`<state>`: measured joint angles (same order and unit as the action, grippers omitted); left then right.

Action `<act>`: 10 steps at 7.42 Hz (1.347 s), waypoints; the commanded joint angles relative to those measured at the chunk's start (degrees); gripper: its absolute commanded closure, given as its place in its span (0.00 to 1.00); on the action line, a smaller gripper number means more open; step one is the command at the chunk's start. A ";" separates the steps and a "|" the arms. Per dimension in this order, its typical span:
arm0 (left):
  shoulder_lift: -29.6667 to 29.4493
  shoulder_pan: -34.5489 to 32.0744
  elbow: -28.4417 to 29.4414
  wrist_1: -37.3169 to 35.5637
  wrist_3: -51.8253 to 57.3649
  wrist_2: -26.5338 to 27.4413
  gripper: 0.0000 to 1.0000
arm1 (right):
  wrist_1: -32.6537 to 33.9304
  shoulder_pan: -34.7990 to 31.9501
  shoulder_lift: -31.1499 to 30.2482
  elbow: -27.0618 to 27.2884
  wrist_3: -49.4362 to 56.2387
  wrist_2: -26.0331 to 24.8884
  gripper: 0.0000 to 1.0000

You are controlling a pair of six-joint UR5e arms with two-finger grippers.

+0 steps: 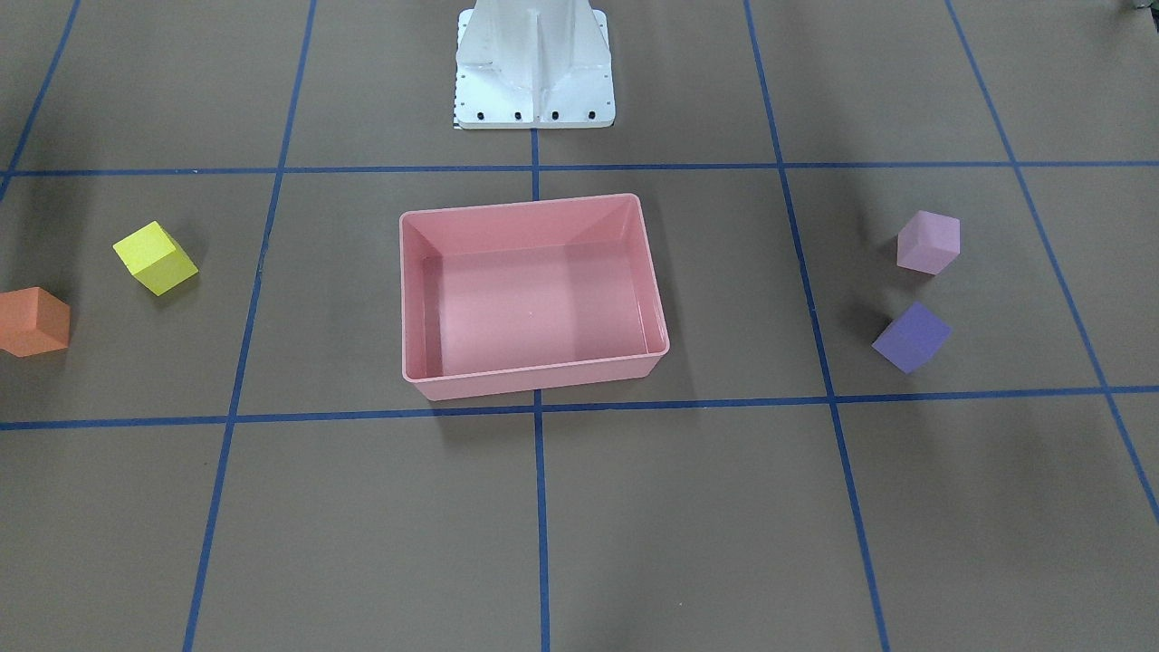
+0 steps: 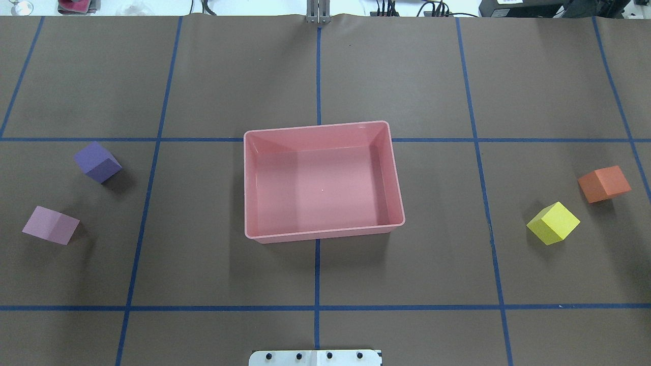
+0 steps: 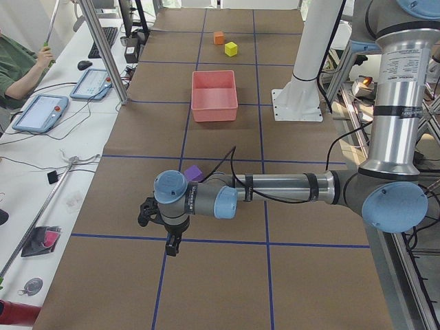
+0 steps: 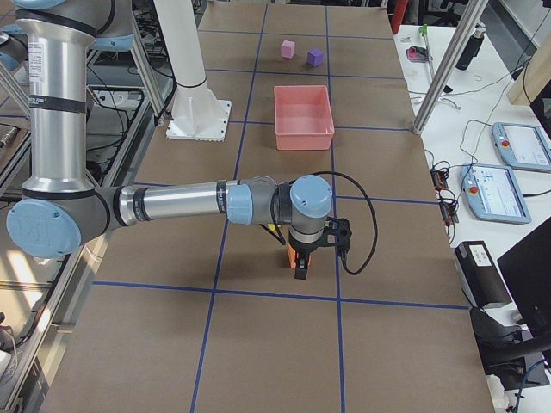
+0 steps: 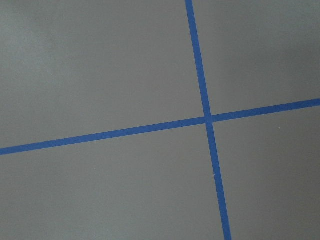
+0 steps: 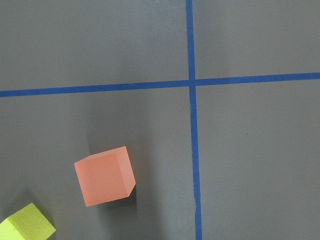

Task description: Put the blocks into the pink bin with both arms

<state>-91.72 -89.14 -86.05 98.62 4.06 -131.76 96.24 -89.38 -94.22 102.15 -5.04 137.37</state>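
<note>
The pink bin stands open and holds nothing at the table's middle; it also shows in the front view. The purple block and the pink-lilac block lie on the robot's left side. The yellow block and the orange block lie on its right side. My left gripper shows only in the left side view, high over the table in front of the purple block. My right gripper shows only in the right side view, over the orange block. I cannot tell whether either is open.
The white base pedestal stands behind the bin. Blue tape lines divide the brown table cover. The right wrist view shows the orange block and a corner of the yellow block. The left wrist view shows only tape lines.
</note>
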 commanded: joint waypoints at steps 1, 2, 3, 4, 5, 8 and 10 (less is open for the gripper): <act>0.05 0.02 0.00 0.08 -0.02 0.01 0.00 | 0.00 -0.01 0.17 0.06 -0.14 -0.08 0.00; -0.04 0.02 -0.09 0.08 -0.19 0.10 0.00 | 0.00 0.08 0.18 0.07 -0.06 0.00 0.00; -0.65 -0.07 -0.17 0.00 -0.28 0.10 0.00 | -0.09 0.08 0.18 0.07 -0.06 0.01 0.00; -0.92 0.11 -1.83 0.08 -0.46 0.10 0.00 | -0.09 0.08 0.52 0.15 -0.06 0.01 0.00; -0.83 0.63 -4.54 0.78 -0.46 -0.25 0.00 | -0.09 0.08 0.79 0.76 -0.23 0.09 0.00; 0.31 4.31 -9.29 0.87 -0.46 -0.43 0.00 | -0.09 0.17 1.66 1.29 0.46 0.53 0.00; -0.66 6.43 -10.90 0.79 -2.81 -4.00 0.00 | -0.09 0.43 2.55 0.51 0.03 0.18 0.00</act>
<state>-92.07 -84.03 -95.93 99.49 3.06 -133.08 96.18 -89.10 -92.01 103.12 -4.79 137.69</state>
